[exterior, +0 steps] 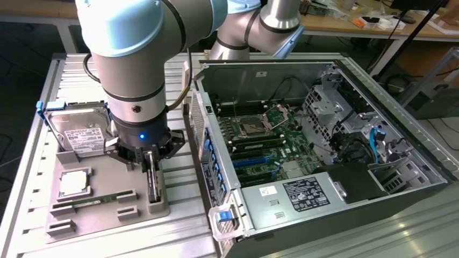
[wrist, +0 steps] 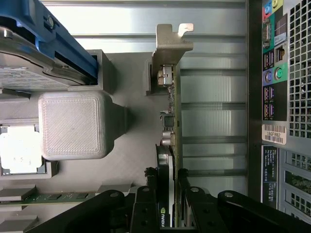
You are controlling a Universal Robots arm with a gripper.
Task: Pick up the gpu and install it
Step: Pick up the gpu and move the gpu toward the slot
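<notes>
The gpu (exterior: 152, 185) stands on its edge in a slot of the grey holder tray (exterior: 107, 215), at the exterior view's left of the open computer case (exterior: 401, 177). My gripper (exterior: 149, 158) is straight above it with a black finger on each side of the card. In the wrist view the gpu (wrist: 171, 121) is edge-on, its silvery end bracket (wrist: 170, 43) at the far end. There my gripper (wrist: 166, 208) is shut on the cooler end, the fingers (wrist: 145, 208) pressed against it. The card still sits in the tray.
The tray also holds a hard drive (exterior: 79, 131) with blue rails, a processor (exterior: 74, 183) and a green memory stick (exterior: 93, 201). The motherboard (exterior: 265, 140) lies exposed inside the case, with blue slots near its lower part. The case's rear wall (wrist: 282, 97) stands close beside the gpu.
</notes>
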